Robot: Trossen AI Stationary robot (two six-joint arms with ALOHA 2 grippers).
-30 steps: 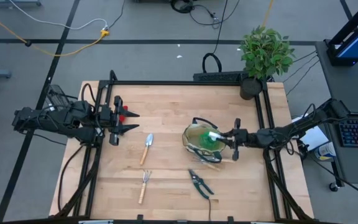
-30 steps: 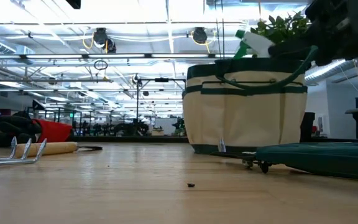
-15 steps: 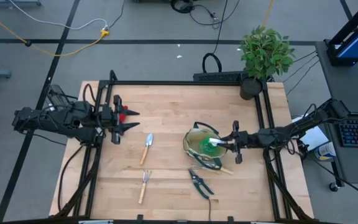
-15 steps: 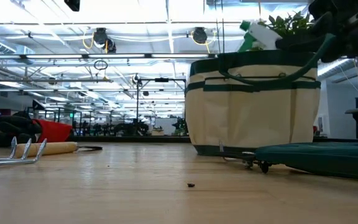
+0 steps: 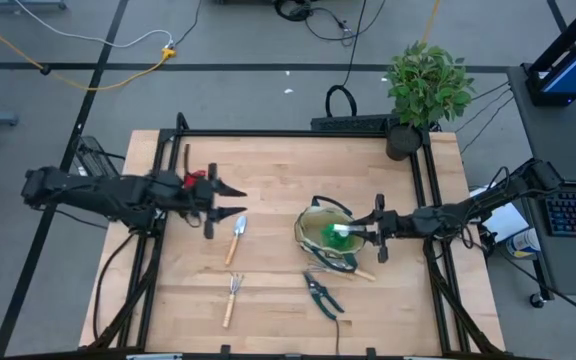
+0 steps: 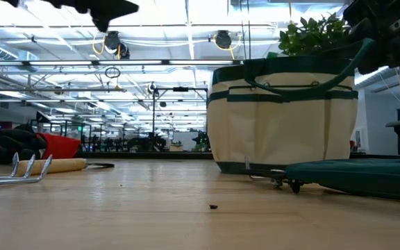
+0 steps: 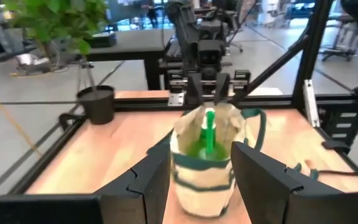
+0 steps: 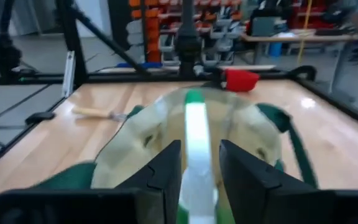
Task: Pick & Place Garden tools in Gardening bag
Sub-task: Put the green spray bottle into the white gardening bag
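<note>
Around my wooden table (image 5: 278,175) lies grey floor (image 5: 248,40) crossed by a yellow cable (image 5: 98,75); a potted plant (image 5: 426,85) stands at the far corner, bright ceiling lights (image 6: 186,14) overhead

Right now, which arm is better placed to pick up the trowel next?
The left one, probably. The left gripper hangs open just beside the trowel, while the right gripper is busy at the gardening bag, part open around the green item.
</note>
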